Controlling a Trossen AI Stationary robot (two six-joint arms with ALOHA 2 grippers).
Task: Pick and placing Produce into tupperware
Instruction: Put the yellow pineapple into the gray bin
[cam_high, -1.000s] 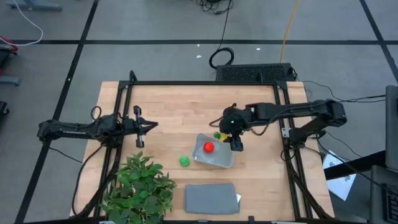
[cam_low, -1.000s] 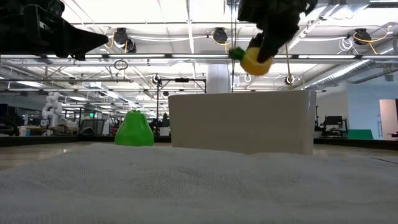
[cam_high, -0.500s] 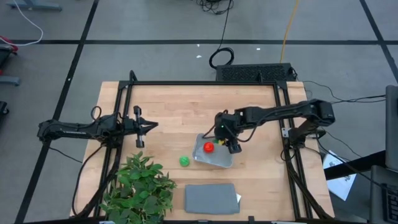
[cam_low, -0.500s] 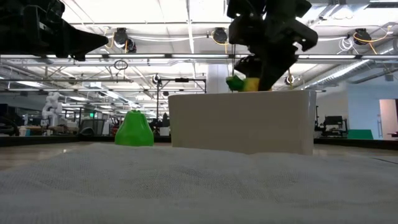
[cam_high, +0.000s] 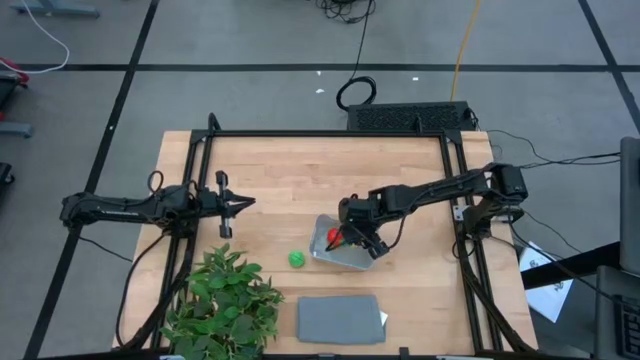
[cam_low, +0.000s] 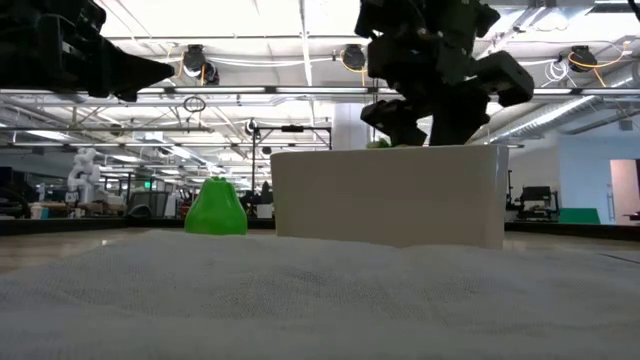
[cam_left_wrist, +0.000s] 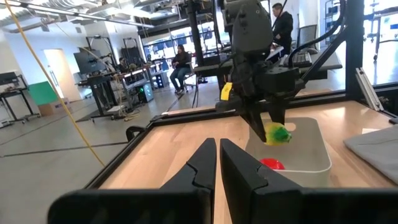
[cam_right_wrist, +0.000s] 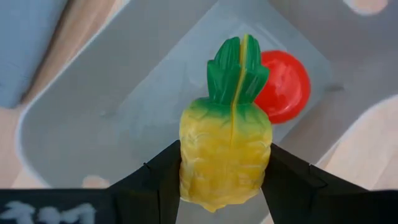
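One red piece (cam_right_wrist: 283, 87) in tupperware (cam_high: 345, 256), right gripper (cam_right_wrist: 224, 177) clamping pineapple (cam_right_wrist: 227, 140) above, left fingers (cam_left_wrist: 205, 165) closed.

Yellow piece (cam_right_wrist: 225, 149) hangs over the grey tupperware (cam_right_wrist: 93, 106); red one (cam_right_wrist: 283, 87) inside; green one (cam_high: 297, 259) beside it.

robotics lab: workbenches (cam_left_wrist: 118, 87), seated person (cam_left_wrist: 182, 62), ceiling lights (cam_low: 200, 62), monitors (cam_left_wrist: 86, 61).

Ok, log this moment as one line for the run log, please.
right gripper: shut on pineapple, over tupperware | red piece: in tupperware | green piece: on table | left gripper: idle, shut
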